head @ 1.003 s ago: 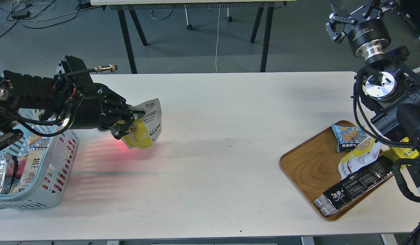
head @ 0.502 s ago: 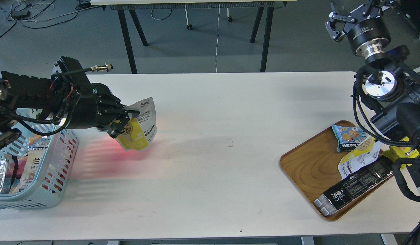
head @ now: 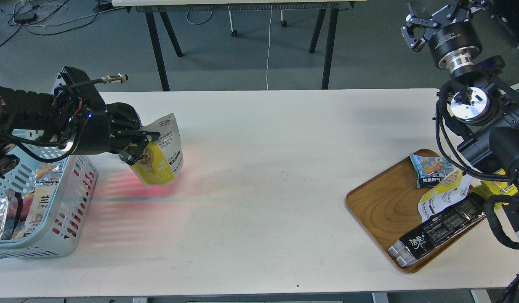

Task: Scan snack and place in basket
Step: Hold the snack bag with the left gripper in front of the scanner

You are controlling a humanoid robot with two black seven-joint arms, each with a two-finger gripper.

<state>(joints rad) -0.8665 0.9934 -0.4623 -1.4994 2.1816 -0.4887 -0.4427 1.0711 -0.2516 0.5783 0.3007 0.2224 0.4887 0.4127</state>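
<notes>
The snack is gripped at its left edge by the left gripper and hangs above the table, just beside the basket at its 3 o'clock rim, over a red glow. For a clean placement, the pouch should be carried toward 9 o'clock, cleared over the rim, and released only above the contents. The right gripper, at 1 o'clock, is spread open and empty.
</notes>
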